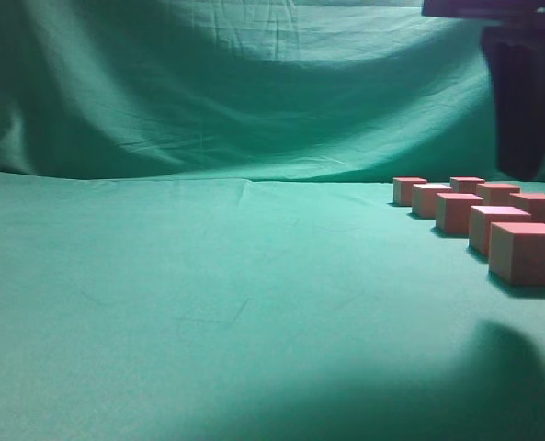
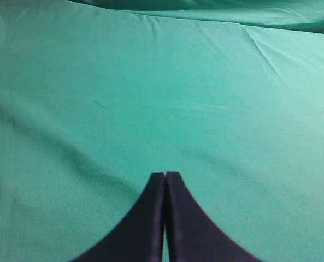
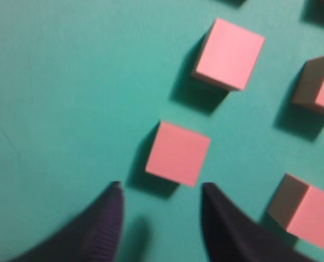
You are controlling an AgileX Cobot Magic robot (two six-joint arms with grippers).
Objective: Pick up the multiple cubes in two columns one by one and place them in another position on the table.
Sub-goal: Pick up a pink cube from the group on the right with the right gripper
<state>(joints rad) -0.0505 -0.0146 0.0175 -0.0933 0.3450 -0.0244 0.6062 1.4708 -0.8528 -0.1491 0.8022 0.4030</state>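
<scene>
Cubes (image 1: 527,253), pink-red, stand in two columns on the green-draped table (image 1: 208,303) at the exterior view's right, running from near to far. The right claw (image 3: 160,188) hangs above them with its tips apart and empty, one cube (image 3: 178,153) just beyond the gap. The left claw (image 2: 165,176) is pressed together over bare cloth.
</scene>
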